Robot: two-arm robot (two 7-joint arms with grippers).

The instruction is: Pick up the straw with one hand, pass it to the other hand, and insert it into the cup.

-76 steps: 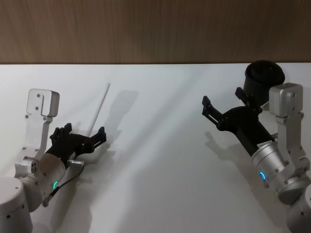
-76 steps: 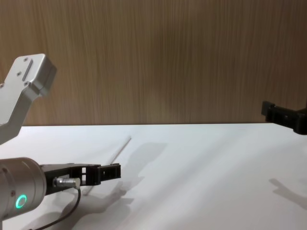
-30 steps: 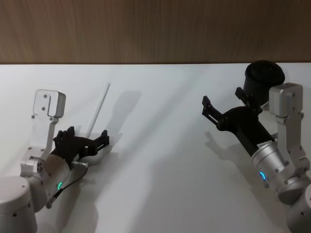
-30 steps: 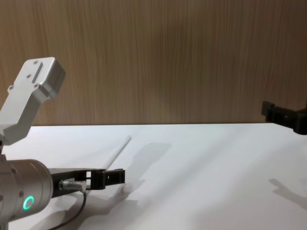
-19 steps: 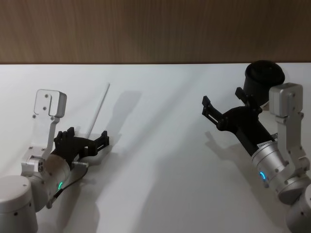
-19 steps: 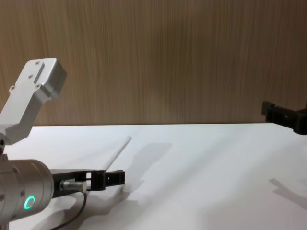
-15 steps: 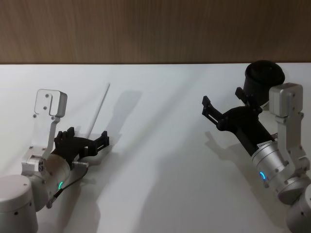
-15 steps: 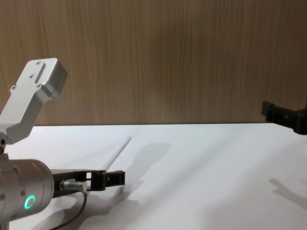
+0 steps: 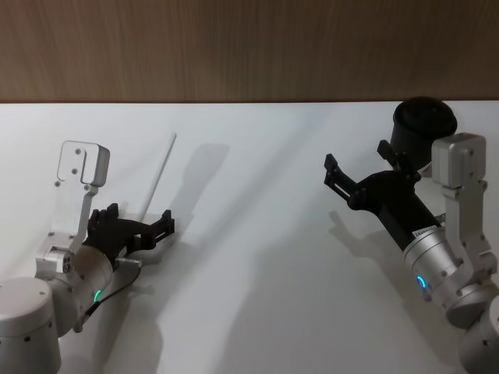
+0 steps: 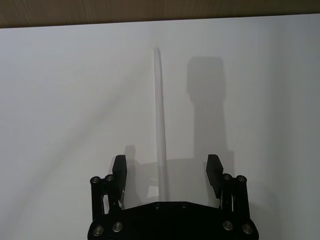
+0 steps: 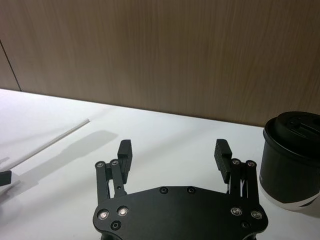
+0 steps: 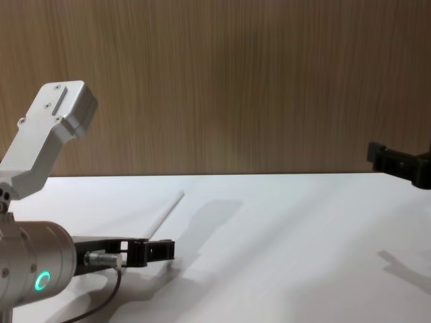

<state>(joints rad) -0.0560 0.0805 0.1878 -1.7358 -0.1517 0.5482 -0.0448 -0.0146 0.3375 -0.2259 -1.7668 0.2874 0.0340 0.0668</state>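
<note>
Straddling the straw [image 10: 159,115], left tool [image 10: 166,167] gapes; right tool [image 11: 173,147] hangs raised.

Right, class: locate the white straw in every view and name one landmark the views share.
Head: the straw, left of centre, near end inside the open left gripper.
Chest: straw, lower left, slanting up.
Left wrist: straw, running out from that gripper.
Right wrist: straw, beyond the right gripper, opposite the cup.
Shared: the wood wall behind.
</note>
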